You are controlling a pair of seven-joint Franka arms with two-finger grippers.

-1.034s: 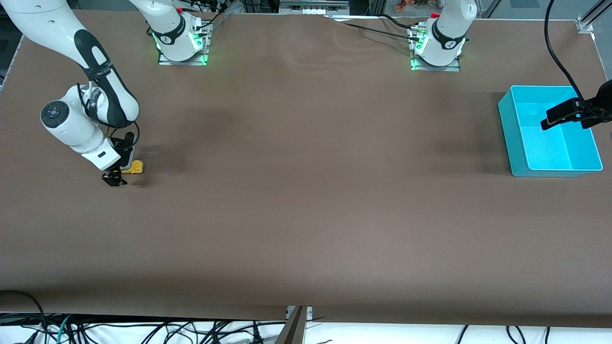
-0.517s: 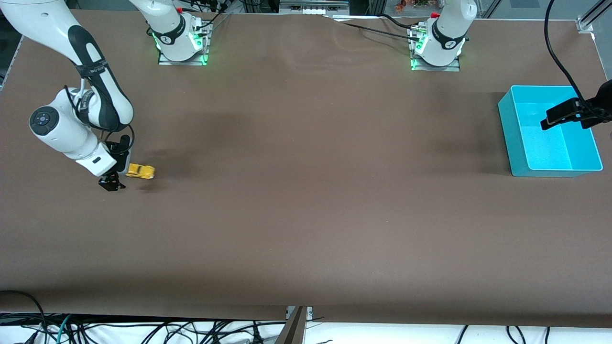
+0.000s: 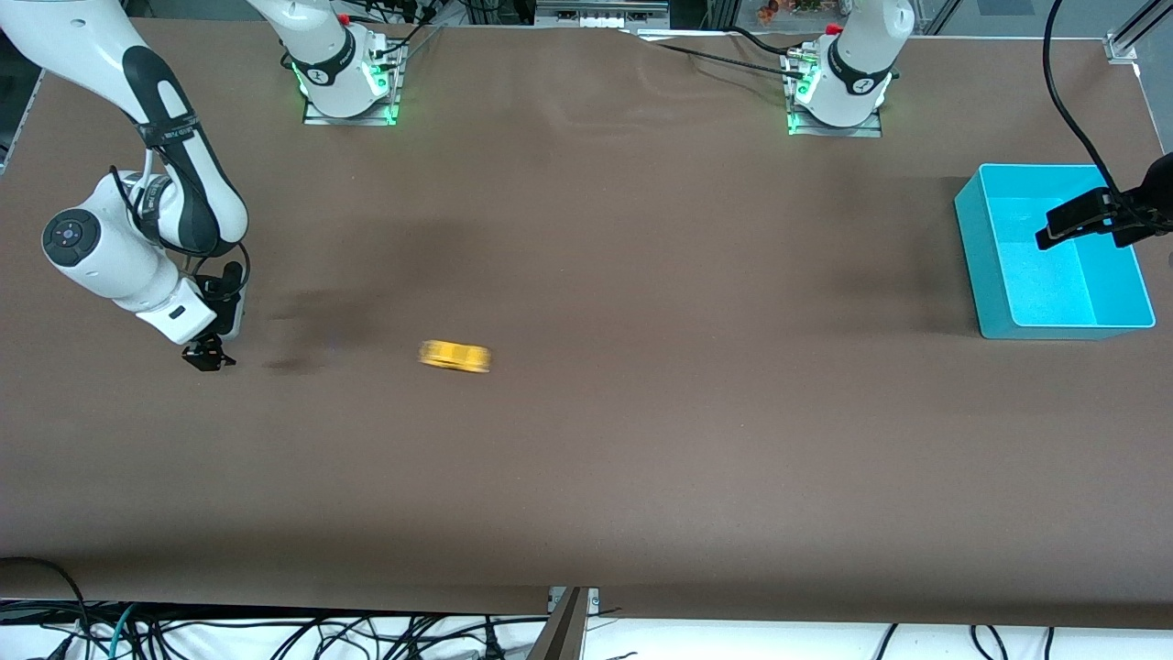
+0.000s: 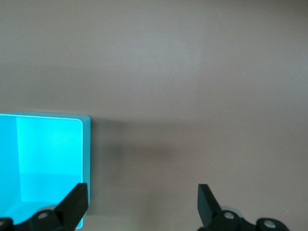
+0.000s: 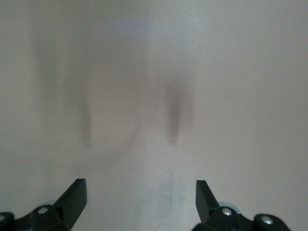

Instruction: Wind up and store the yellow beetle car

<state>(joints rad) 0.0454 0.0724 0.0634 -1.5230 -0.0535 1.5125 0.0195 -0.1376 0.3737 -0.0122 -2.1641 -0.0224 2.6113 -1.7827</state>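
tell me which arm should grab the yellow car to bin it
Probably left. The yellow beetle car is apart from the open right gripper, toward the teal bin. The open left gripper hangs over that bin.

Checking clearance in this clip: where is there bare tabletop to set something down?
Bare tabletop lies between the yellow beetle car and the teal bin, and along the camera-side edge. It is tighter around the open right gripper and by the bin, where the open left gripper hovers.
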